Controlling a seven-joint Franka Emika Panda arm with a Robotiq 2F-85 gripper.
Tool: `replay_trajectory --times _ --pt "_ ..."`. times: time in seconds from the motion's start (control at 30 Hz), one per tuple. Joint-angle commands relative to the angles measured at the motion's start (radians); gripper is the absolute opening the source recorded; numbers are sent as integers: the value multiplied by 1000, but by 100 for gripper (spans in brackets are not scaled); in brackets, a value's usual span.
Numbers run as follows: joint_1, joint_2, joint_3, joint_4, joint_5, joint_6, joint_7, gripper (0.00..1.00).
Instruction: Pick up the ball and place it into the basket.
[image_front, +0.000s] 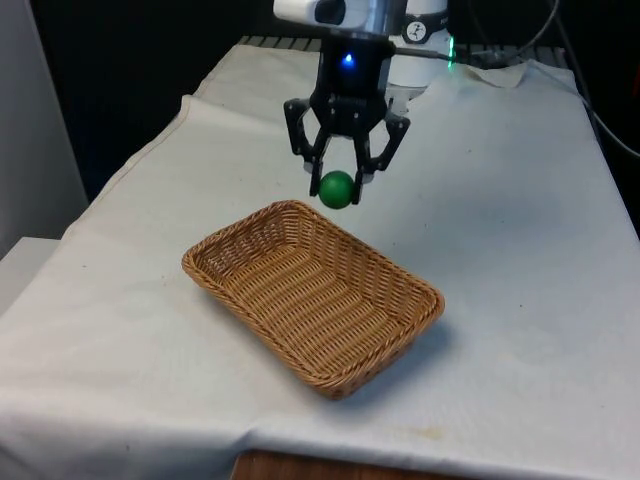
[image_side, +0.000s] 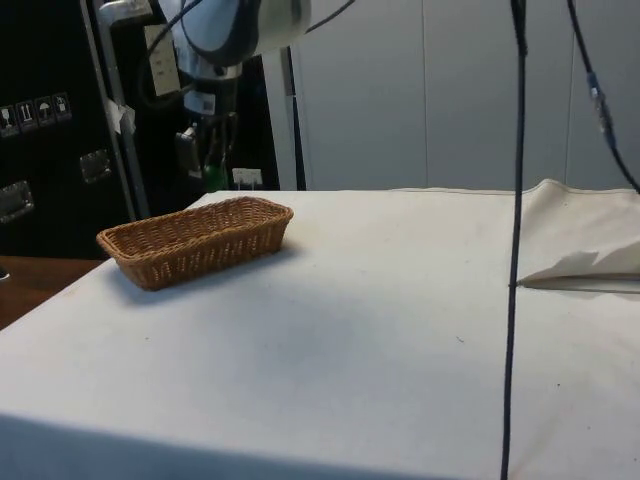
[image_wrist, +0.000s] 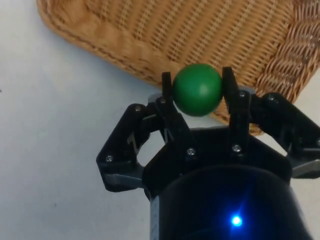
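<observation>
My black gripper (image_front: 338, 186) is shut on a green ball (image_front: 337, 188), held in the air just above the far rim of the woven basket (image_front: 250, 235). In the wrist view the ball (image_wrist: 198, 89) sits pinched between both fingers (image_wrist: 168, 95), with the basket's rim (image_wrist: 115, 45) directly beneath and its woven floor beyond. From the side, the gripper (image_side: 213, 170) hangs behind the basket (image_side: 196, 240), and a bit of green ball (image_side: 214, 178) shows there. The basket holds nothing.
White cloth (image_front: 500, 240) covers the table around the basket. A black cable (image_side: 514, 250) hangs down in front of the side camera, and a fold of cloth (image_side: 585, 265) lies at the table's right edge there.
</observation>
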Motion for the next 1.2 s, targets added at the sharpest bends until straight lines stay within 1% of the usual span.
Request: replay_trajectory --times 0.0,0.03,0.07,0.2,0.23,0.27,0.3,0.33,0.37,0.4,0.5,0.63,0.67,0.7,0.8,0.83,0.97,1.0,1.03,1.1,1.17 --pt "-2 10 0 10 8 4 -4 0" --pt "-17 22 14 26 26 13 -20 0" --pt "-22 43 14 47 38 18 -24 0" --pt "-33 88 15 90 64 29 -34 0" --pt "-37 100 15 101 72 32 -38 0" --pt "-44 124 16 123 90 35 -48 0" --pt "-47 135 15 134 101 35 -54 0" --pt "-28 126 -3 120 85 27 -38 0" --pt "-49 150 14 146 113 36 -60 0" --pt "-52 165 13 157 126 38 -67 0" --pt "-57 205 8 188 158 37 -79 0" --pt "-60 265 -1 232 205 34 -78 0" --pt "-49 260 -13 225 197 29 -74 0" --pt "-60 275 -3 238 213 33 -77 0" --pt "-63 307 -5 259 235 34 -72 0" --pt "-65 326 -6 272 251 34 -70 0" --pt "-69 360 -7 302 280 31 -71 0" --pt "-59 357 -17 294 277 29 -69 0" --pt "-70 366 -8 308 287 29 -74 0" --pt "-72 375 -11 318 298 25 -77 0" --pt "-70 381 -13 323 310 22 -80 0"
